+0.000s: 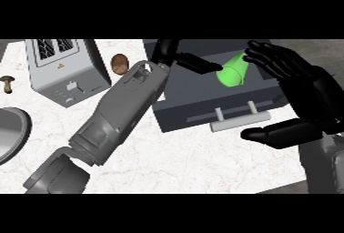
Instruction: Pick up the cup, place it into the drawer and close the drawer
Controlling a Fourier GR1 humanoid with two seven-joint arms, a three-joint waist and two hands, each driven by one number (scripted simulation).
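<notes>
Both hands are over the open drawer (201, 98) at the counter's right part. Reaching in from the lower left, the left forearm crosses the marble counter (194, 159), and the left hand (180, 58) lies over the drawer's far left corner, its fingers stretched out straight toward the green cup (232, 70); one fingertip comes right up to the cup's side, though whether it touches cannot be told. The right hand (306, 98) hangs above the drawer's right side with its fingers spread and gently bent and its thumb held apart below, near the drawer's pale bar handle (240, 121); it clasps nothing.

The cup lies on its side inside the drawer, toward the far right, with its open mouth facing the near left, between the two hands.

On the counter to the left of the drawer stands a grey toaster (64, 70). A brown, egg-shaped item (119, 63) lies just behind the left forearm, beside the toaster. A small mushroom (7, 83) sits near the counter's left edge, and part of a round grey object (12, 132) shows at the left edge below it.
</notes>
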